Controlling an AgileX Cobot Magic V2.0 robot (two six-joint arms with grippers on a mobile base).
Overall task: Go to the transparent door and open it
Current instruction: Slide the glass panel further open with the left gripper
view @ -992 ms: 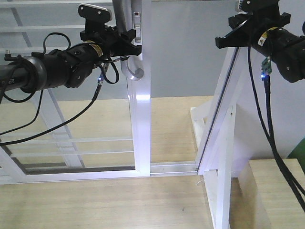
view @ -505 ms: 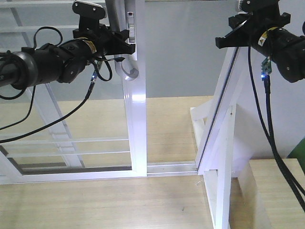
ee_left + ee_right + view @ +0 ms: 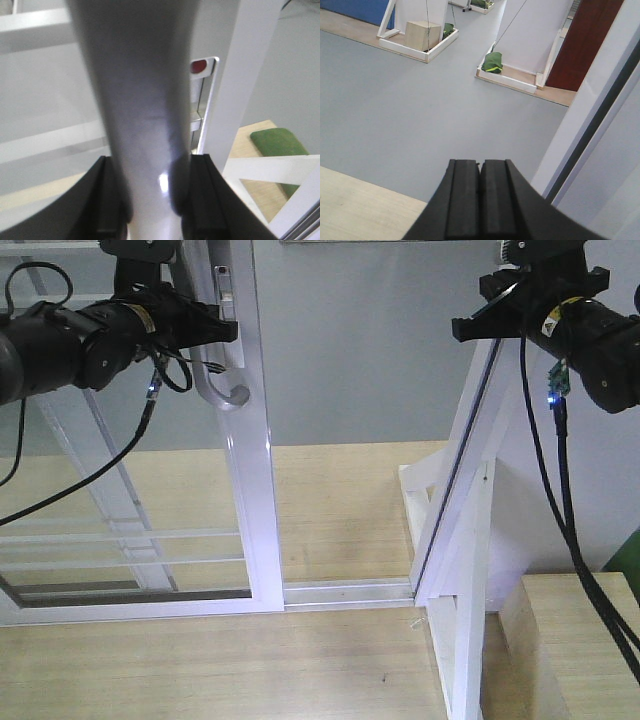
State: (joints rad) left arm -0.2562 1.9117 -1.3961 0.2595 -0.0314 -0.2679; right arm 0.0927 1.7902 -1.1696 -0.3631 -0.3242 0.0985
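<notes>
Left gripper clamped around the curved grey handle of the transparent door, which stands partly open left of centre on its track; opening stroke judged under way, next needing a steady leftward pull

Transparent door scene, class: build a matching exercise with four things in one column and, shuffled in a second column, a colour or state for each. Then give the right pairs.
Things:
1. left claw
2. right claw
3. handle
4. lock-plate dot

Colour or state:
A. red
B. shut, holding nothing
C. grey and curved
D. shut on the handle

Pairs: 1-D, 2-B, 3-C, 4-A.
</notes>
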